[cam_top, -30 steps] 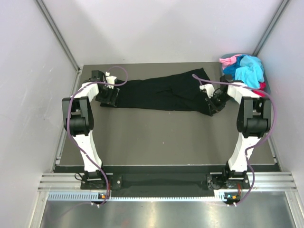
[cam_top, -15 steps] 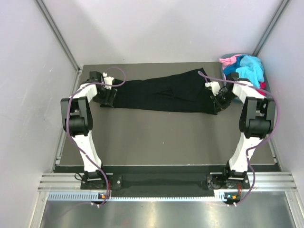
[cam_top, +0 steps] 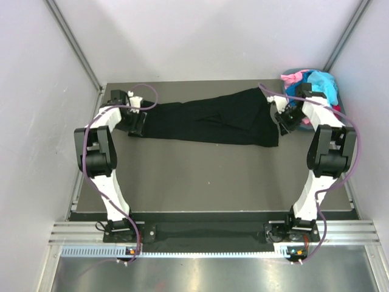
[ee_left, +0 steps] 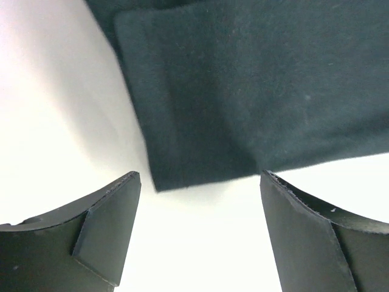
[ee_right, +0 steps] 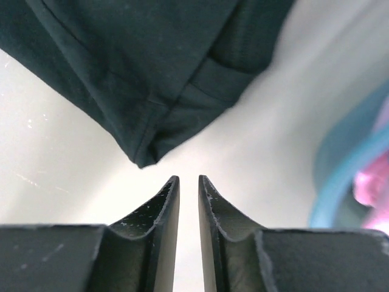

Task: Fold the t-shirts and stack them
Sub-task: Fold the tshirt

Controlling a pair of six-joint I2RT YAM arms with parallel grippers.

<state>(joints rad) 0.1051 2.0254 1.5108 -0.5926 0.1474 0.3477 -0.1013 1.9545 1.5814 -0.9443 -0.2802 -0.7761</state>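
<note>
A black t-shirt (cam_top: 213, 118) lies stretched out in a long strip across the far half of the table. My left gripper (cam_top: 137, 121) is at its left end, open and empty; in the left wrist view (ee_left: 200, 176) the shirt's hem corner (ee_left: 200, 164) lies just beyond the fingertips. My right gripper (cam_top: 284, 118) is just past the shirt's right end. In the right wrist view (ee_right: 188, 177) its jaws stand almost together with nothing between them, and the shirt's corner (ee_right: 143, 155) lies just ahead of them.
A pile of blue and pink shirts (cam_top: 313, 85) sits in a container at the far right corner; its blue rim (ee_right: 340, 176) shows close to the right gripper. Side walls enclose the table (cam_top: 206, 176).
Both grippers moved outward, the left one leftward and the right one rightward and farther back. The shirt got drawn longer, and its corners now lie free in front of both grippers.
</note>
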